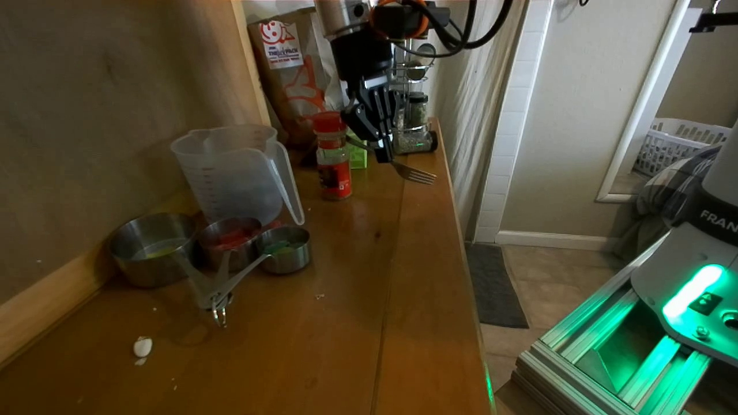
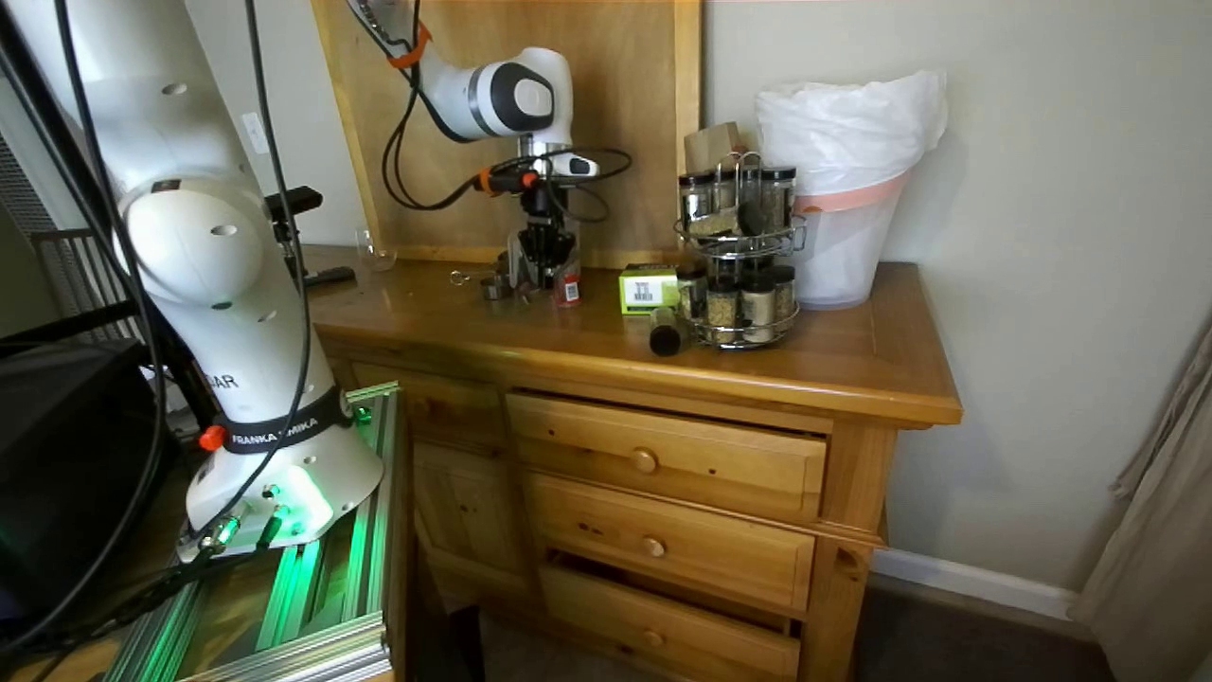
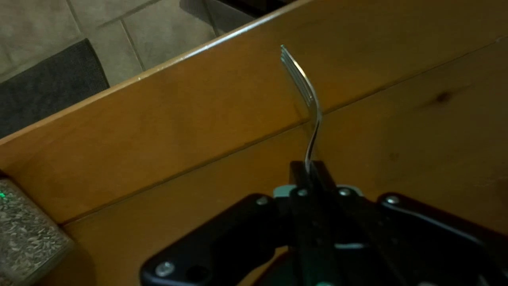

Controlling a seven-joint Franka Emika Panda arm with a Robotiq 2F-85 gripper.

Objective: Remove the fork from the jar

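Holding one metal fork [image 1: 412, 172], pinched fast in one gripper [image 3: 307, 169] — tilted tines-down over the counter [image 1: 346, 323], outside the plastic measuring jug [image 1: 236, 178]. Can also count three metal measuring cups [image 1: 144, 268] beside that jug — and one red-capped bottle [image 1: 334, 173] nearby.

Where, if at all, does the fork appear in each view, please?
In an exterior view: the fork above and right of centre, held by the gripper.
In an exterior view: I cannot make it out at the gripper.
Wrist view: the fork, upper middle.
Shared landmark: the gripper, visible in all three.
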